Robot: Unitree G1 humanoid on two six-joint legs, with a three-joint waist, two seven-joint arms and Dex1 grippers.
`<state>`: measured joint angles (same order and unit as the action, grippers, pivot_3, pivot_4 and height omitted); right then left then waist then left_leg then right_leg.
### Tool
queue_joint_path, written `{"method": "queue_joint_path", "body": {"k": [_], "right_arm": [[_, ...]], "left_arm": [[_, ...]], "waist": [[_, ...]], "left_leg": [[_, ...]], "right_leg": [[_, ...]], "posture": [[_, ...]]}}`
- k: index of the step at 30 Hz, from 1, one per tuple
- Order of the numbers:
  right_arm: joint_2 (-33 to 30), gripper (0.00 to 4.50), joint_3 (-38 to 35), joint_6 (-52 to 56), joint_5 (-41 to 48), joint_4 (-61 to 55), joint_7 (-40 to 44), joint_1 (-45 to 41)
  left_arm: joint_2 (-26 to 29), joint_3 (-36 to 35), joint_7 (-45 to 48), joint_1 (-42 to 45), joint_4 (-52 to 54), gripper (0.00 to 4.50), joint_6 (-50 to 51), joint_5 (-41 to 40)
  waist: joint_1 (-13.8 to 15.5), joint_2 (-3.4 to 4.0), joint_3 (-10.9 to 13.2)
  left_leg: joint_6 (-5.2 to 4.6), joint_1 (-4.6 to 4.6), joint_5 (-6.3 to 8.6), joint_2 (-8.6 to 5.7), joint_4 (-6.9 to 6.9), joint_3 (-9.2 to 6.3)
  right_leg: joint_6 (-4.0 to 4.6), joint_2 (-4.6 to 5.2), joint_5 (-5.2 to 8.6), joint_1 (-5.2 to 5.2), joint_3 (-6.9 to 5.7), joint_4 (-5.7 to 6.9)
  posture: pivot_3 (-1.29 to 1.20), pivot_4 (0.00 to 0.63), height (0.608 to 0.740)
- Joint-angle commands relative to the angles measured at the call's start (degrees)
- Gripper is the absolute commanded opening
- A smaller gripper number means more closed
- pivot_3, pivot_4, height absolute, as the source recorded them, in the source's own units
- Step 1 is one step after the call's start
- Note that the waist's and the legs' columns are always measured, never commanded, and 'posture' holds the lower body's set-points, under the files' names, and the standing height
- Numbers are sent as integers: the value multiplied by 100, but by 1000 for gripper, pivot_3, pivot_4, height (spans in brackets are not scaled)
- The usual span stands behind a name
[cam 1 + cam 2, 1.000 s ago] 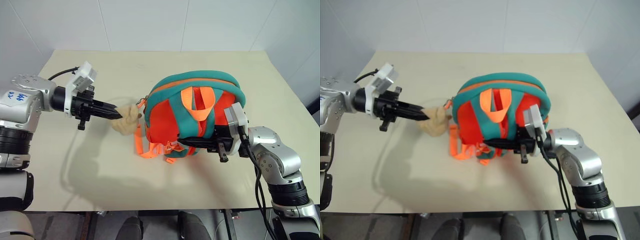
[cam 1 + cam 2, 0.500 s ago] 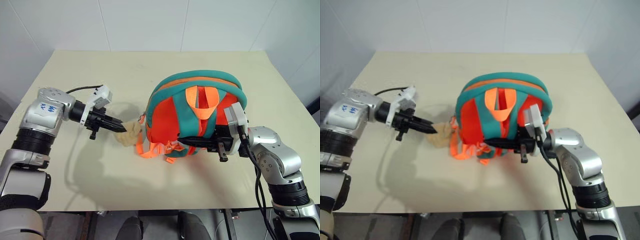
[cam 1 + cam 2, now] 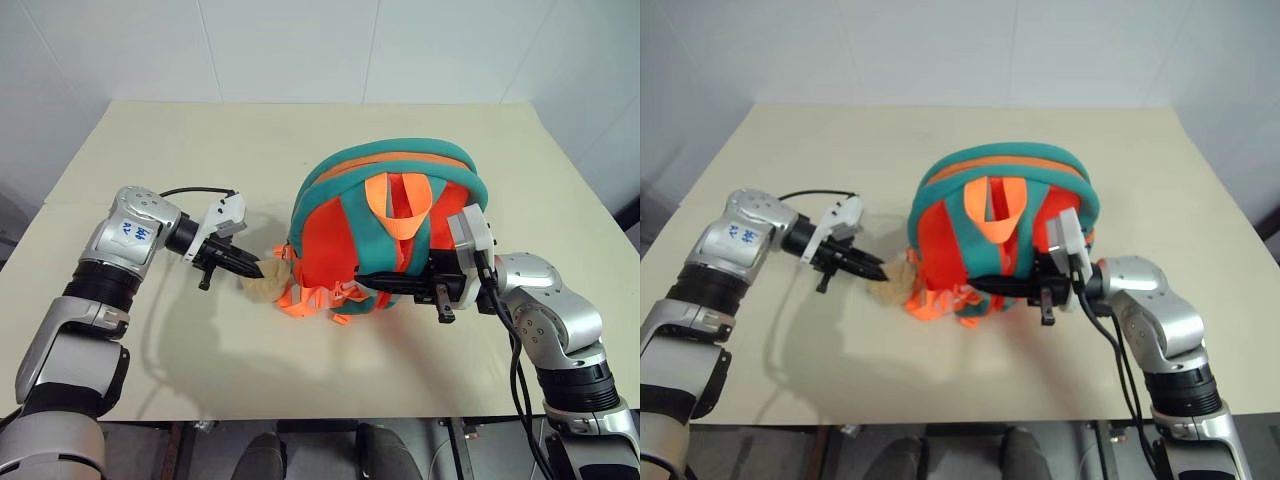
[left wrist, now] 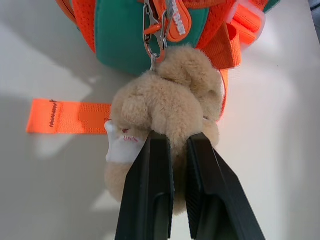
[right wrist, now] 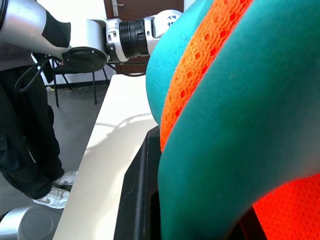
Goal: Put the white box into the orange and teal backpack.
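Two claws grip soft parts: the left claw point(image 4: 172, 150) pinches the plush bear point(image 4: 167, 110) clipped to the orange and teal backpack point(image 3: 385, 215) on the table point(image 3: 200, 130); the right claw point(image 3: 375, 280) clamps a teal strap point(image 5: 240, 125). Limp, light fabric likely sags; straps give surer hold.

Cream table point(image 3: 300, 140), bare toward its far edge and both far corners. White panelled wall point(image 3: 300, 45) behind the far edge. Person's dark trousers and sneakers point(image 5: 52, 192) beside the table, chair legs point(image 5: 75, 87) beyond.
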<state>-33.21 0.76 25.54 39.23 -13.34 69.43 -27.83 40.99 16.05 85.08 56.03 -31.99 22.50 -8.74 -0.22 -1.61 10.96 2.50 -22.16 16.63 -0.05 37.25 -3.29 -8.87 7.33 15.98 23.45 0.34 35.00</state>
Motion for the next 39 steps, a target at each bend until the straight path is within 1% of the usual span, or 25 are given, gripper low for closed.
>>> {"method": "queue_joint_path", "body": {"k": [1,2,4,5,7,9,12,16,17,24,30,33,35,39], "right_arm": [[-129,561,-115,50,110,-286,2,47],[-165,561,-107,140,102,-303,-54,48],[-271,561,-84,379,129,-352,-124,38],[-313,561,-74,466,139,-373,-138,31],[-384,1303,-72,633,152,-394,-210,-9],[-435,1916,-80,728,164,-396,-212,-60],[-539,2887,-158,782,184,-377,-142,-99],[-794,4310,-304,772,180,-317,-5,-38],[-868,4466,-348,765,184,-314,32,-7],[-1464,4466,-845,639,138,-153,332,245],[-2543,4466,-1573,353,-119,107,967,947],[-3052,4466,-2083,141,-408,491,1144,1420],[-3177,4466,-2324,-139,-617,931,1089,1501],[-2918,4466,-2584,-541,-675,1615,760,1274]], "left_arm": [[-5,-383,-5,97,135,42,264,-249],[-5,-490,-134,98,114,42,118,-228],[43,-603,-191,102,97,766,65,-215],[66,-625,-167,96,108,1035,92,-211],[108,-699,-155,50,198,1704,145,-231],[138,-786,-191,26,265,2319,188,-274],[226,-936,-207,-31,380,3205,303,-356],[407,-1152,-144,-171,545,4495,524,-532],[455,-1209,-154,-209,569,4500,555,-566],[793,-1628,-273,-516,588,4500,661,-744],[1231,-2077,-227,-1170,893,4500,743,-1013],[1345,-2530,-218,-1558,1050,4500,577,-1293],[1290,-2872,-255,-1735,1235,4500,499,-1559],[947,-3562,-213,-1960,1358,4500,112,-2196]], "waist": [[-1,0,0],[-1,0,0],[2,0,0],[2,0,0],[-3,0,0],[-2,0,0],[0,0,0],[-4,0,0],[-1,0,0],[3,0,0],[9,0,0],[13,0,0],[11,0,0],[6,0,0]], "left_leg": [[0,-1,0,0,0,0],[0,-1,0,0,0,0],[0,-1,0,0,-3,0],[0,-2,0,0,-3,-1],[0,-2,0,0,-3,0],[0,-2,0,0,-4,0],[0,-2,0,0,-3,1],[-1,-2,1,0,-4,1],[-1,-2,1,0,-4,1],[-3,-2,2,0,-4,1],[-9,-2,5,0,-8,4],[-12,-3,7,-1,-6,6],[-12,-2,7,-1,-5,9],[-11,6,6,0,1,10]], "right_leg": [[0,0,0,0,0,0],[0,0,0,0,0,-1],[0,0,0,1,0,-3],[0,0,0,2,-1,-4],[0,1,0,2,-1,-4],[0,1,0,2,-1,-5],[0,1,0,2,-1,-4],[0,1,0,2,-1,-4],[0,1,0,2,-1,-4],[0,2,0,1,-2,-5],[0,3,1,2,-2,-10],[-1,6,1,1,-2,-13],[-1,7,1,-1,-1,-13],[-1,8,0,-7,-1,-9]], "posture": [[0,150,740],[0,150,740],[0,150,740],[0,150,740],[0,150,740],[0,150,740],[0,150,740],[0,150,740],[0,150,740],[0,150,740],[0,150,740],[0,150,740],[0,150,740],[0,150,740]]}}
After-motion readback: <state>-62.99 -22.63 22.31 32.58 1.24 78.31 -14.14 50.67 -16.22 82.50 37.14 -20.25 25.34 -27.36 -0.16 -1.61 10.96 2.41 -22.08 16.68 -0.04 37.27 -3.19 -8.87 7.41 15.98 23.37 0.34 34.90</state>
